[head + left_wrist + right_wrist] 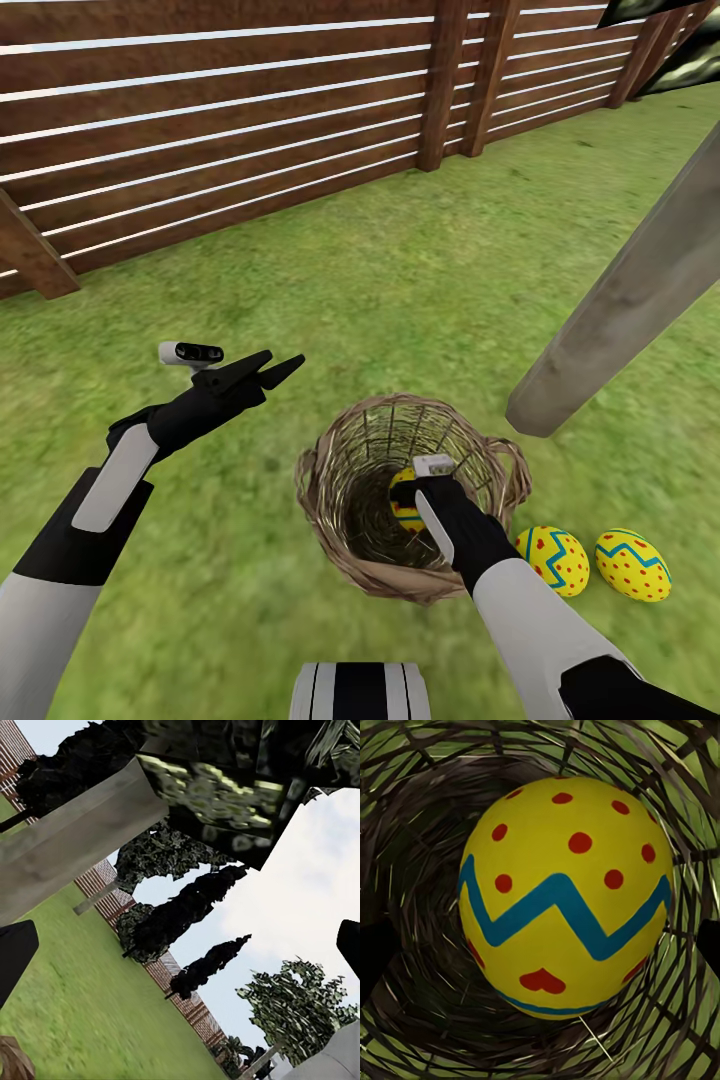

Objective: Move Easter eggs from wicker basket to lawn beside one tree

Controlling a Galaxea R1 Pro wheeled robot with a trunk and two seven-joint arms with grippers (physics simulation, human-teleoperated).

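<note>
Your right gripper (415, 497) reaches down into the wicker basket (340, 490) on the lawn (400, 280), just above the one Easter egg (564, 896) lying at the bottom; whether its jaws are spread or closed, you cannot tell. The other two eggs (552, 560) (633, 565) lie on the grass just beside the basket, near the foot of the tree trunk (630, 290); your left gripper (272, 368) hovers released, holding nothing, well left of the basket.

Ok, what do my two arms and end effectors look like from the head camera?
Both arms have pale grey-white forearm shells over black segments and black wrists. The left end effector has two tapered black fingers and a small white camera module behind it. The right end effector is black, with a white block on top.
</note>
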